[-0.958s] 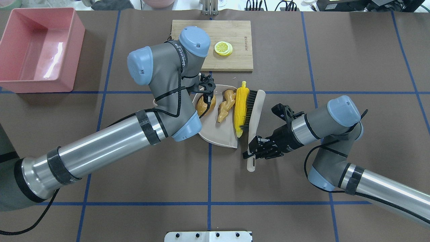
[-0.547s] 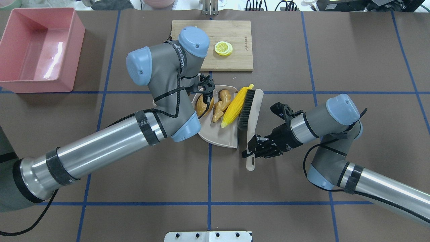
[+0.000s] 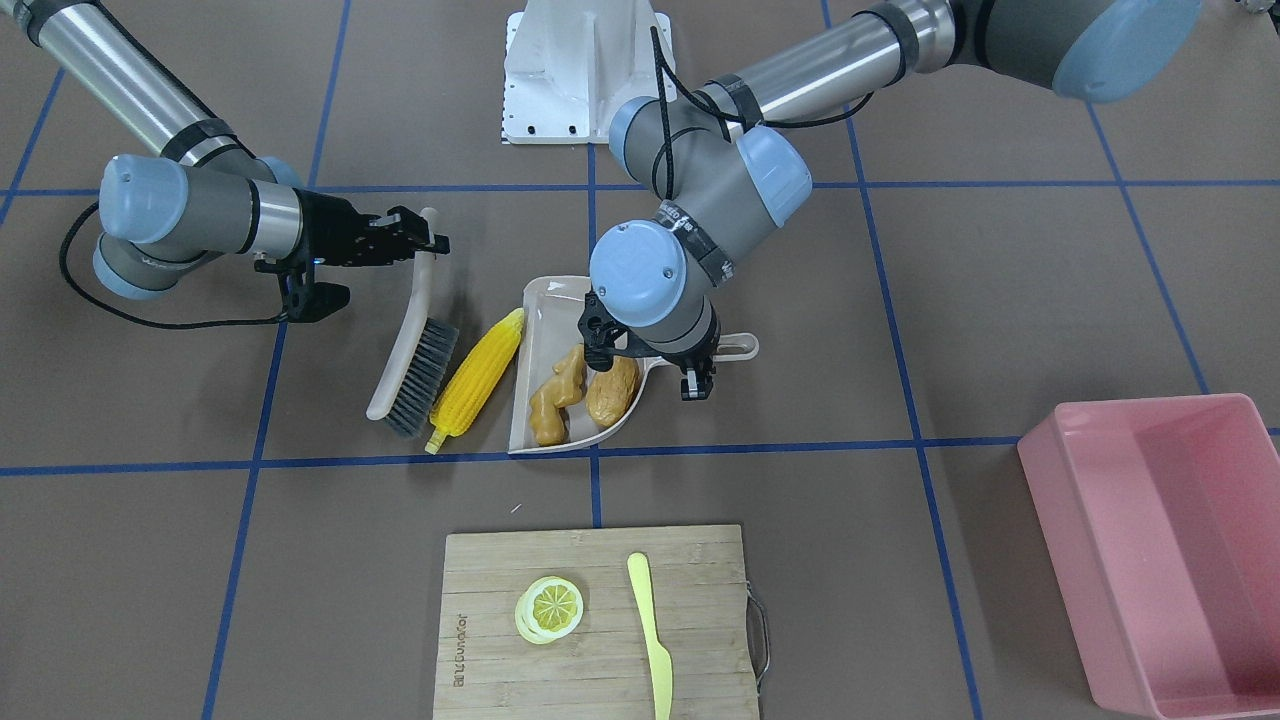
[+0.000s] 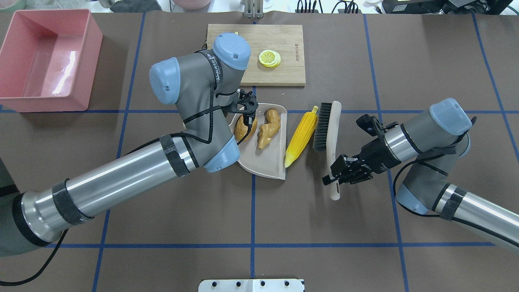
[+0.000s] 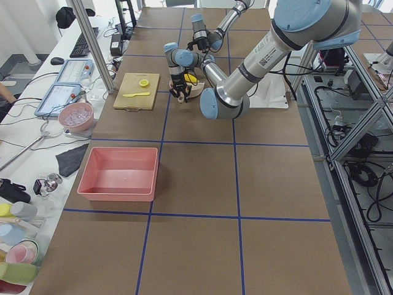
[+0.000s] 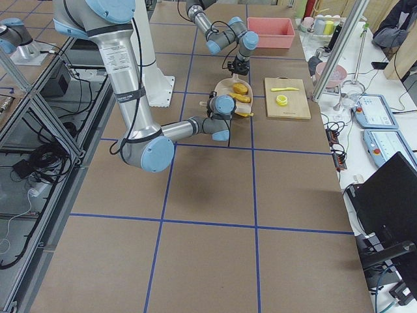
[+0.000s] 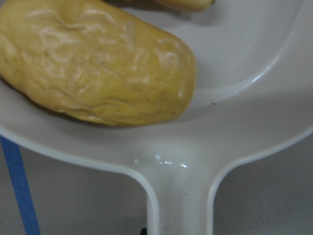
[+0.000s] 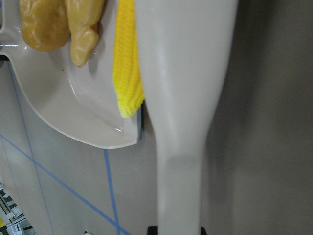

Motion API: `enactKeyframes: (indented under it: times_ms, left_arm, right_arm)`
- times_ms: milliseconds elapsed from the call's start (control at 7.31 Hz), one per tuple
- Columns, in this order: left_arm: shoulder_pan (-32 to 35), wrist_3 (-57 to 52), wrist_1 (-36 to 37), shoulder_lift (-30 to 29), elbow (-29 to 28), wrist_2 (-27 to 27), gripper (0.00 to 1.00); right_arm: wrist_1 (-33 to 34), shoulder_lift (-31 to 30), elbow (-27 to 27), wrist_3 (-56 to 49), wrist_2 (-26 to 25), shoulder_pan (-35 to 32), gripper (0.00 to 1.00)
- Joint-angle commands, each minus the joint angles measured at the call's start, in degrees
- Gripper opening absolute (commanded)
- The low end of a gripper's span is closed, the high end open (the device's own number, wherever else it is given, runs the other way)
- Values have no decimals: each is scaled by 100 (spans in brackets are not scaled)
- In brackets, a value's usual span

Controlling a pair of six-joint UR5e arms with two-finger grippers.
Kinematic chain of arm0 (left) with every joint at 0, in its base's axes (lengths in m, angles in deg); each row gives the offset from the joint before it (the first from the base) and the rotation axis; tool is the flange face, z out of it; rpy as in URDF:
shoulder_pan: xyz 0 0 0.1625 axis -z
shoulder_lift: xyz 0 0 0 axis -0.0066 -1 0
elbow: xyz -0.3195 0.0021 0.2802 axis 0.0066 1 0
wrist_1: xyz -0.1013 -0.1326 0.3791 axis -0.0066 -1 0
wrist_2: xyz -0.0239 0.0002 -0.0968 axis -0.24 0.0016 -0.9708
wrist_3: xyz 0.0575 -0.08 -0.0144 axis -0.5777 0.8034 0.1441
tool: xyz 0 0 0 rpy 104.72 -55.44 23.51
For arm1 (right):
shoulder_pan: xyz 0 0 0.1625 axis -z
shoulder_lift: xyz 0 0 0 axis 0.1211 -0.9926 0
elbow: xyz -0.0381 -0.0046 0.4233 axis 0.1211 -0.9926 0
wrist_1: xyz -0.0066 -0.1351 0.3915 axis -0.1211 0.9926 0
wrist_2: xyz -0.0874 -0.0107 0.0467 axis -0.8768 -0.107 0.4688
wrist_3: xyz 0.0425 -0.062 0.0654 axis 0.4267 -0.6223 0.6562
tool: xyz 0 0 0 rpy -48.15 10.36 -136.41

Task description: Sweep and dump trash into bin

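Observation:
The beige dustpan (image 4: 267, 162) lies at mid-table with the brown potato (image 4: 243, 127) and the tan ginger (image 4: 268, 130) of the trash on it. In the left wrist view the pan's handle runs straight in under the camera, so my left gripper (image 3: 672, 358), mostly hidden below its wrist, is shut on it. The yellow corn cob (image 4: 301, 136) rests on the table just outside the pan's open edge. Right of the corn, the brush (image 4: 329, 134) stands apart from it. My right gripper (image 4: 334, 175) is shut on the brush handle (image 8: 181, 98). The pink bin (image 4: 48, 104) sits at the far left corner.
A wooden cutting board (image 4: 279, 40) beyond the dustpan carries a lemon slice (image 4: 269, 58) and a yellow-green knife (image 3: 650, 640). The robot's white base plate (image 4: 251, 285) is at the near edge. Blue tape lines cross the brown table.
My right gripper has drawn the brush away to the right. The corn, pushed onto the pan half a second ago, now lies on the table outside the pan's edge. The left arm has barely moved.

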State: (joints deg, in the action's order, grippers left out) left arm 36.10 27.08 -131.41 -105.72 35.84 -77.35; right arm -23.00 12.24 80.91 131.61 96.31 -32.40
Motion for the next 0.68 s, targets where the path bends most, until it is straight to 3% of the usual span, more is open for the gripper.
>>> enactKeyframes:
  times_ms: [0, 274, 547]
  left_arm:
    - [0, 0, 0, 2, 3, 0, 0]
    - [0, 0, 0, 11, 3, 8, 0]
    - [0, 0, 96, -15, 12, 8, 0]
  right_arm:
    - [-344, -212, -286, -177, 38, -37, 0]
    - [-872, -222, -647, -82, 11, -11, 0]
    - [-839, -82, -657, -81, -76, 173, 0]
